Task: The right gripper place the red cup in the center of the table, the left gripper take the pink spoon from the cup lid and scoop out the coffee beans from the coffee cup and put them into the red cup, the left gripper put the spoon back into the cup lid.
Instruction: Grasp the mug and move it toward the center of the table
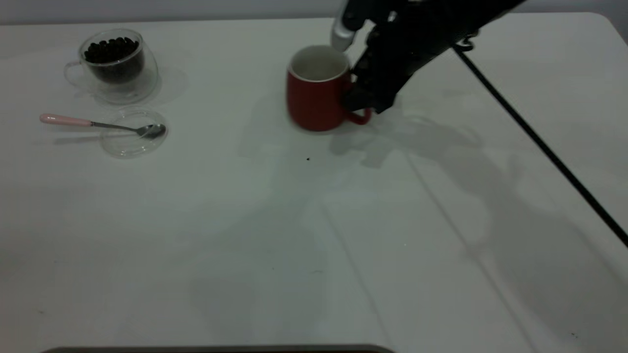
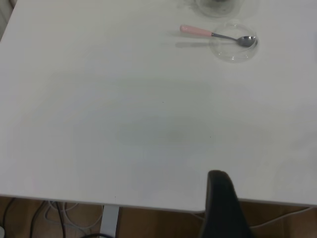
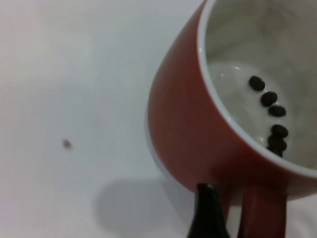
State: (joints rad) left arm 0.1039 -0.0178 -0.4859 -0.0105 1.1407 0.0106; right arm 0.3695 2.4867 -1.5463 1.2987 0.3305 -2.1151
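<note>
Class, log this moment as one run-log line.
right gripper: at red cup handle, mid-table | left gripper: parked off table edge | pink spoon: on cup lid | coffee cup: full of beans

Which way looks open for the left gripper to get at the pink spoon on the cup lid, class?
Probably yes, from its own side: the left gripper sits at the table's edge, bare tabletop lies between it and the pink spoon, and the handle overhangs the cup lid.

right gripper [image 1: 360,100] at red cup [image 1: 314,93] handle, table [image 1: 314,235]
</note>
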